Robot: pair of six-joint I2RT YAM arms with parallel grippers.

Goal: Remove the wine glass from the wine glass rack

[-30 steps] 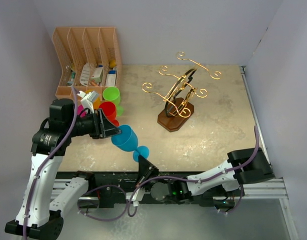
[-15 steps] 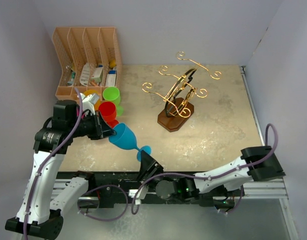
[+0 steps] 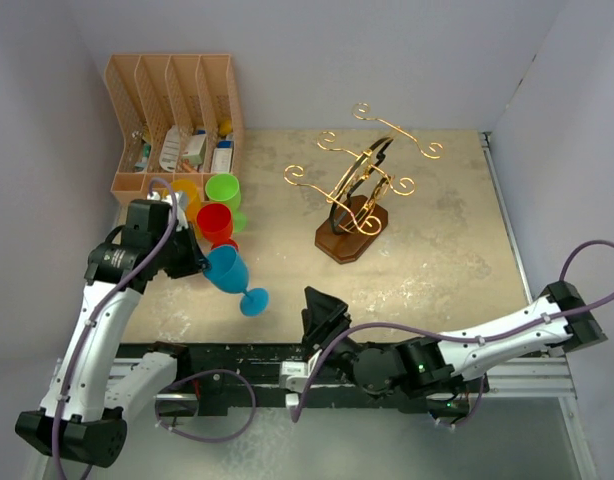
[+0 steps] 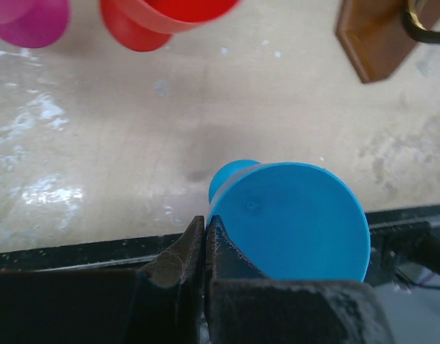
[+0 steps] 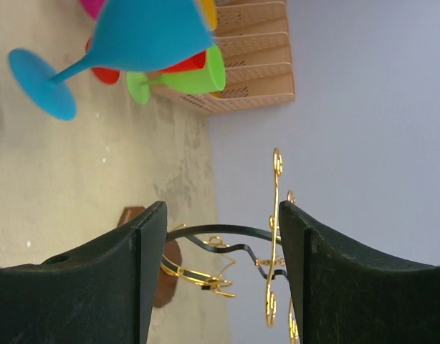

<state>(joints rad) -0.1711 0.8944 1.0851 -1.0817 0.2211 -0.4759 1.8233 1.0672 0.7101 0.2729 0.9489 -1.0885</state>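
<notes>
Wine glass, blue, hangs tilted in the grip of the left gripper, whose jaws are clenched on the rim of the bowl. Its stem and round foot point toward five o'clock in the overhead view. The glass is well apart from the wine glass rack, lying at about eight o'clock of it, above the left part of the worktop near the front edge. The foot does not touch the surface. No glass hangs from the rack's gold scrolled arms.

At twelve o'clock of the blue glass stand a red cup and a green cup, with the tan desk organizer beyond them. The right gripper is raised high above the front edge, at about three o'clock of the glass's foot. Its jaws are spread wide and grasp nothing, and its wrist camera looks between them at the rack.

Judging by this, the lift-off is done and the step in hand is the set-down. The next move calls for righting the glass so its foot meets the worktop flat, short of the red cup, and only then letting go. A pinch on a thin rim gives little hold against swinging, so a slow descent looks wise.
</notes>
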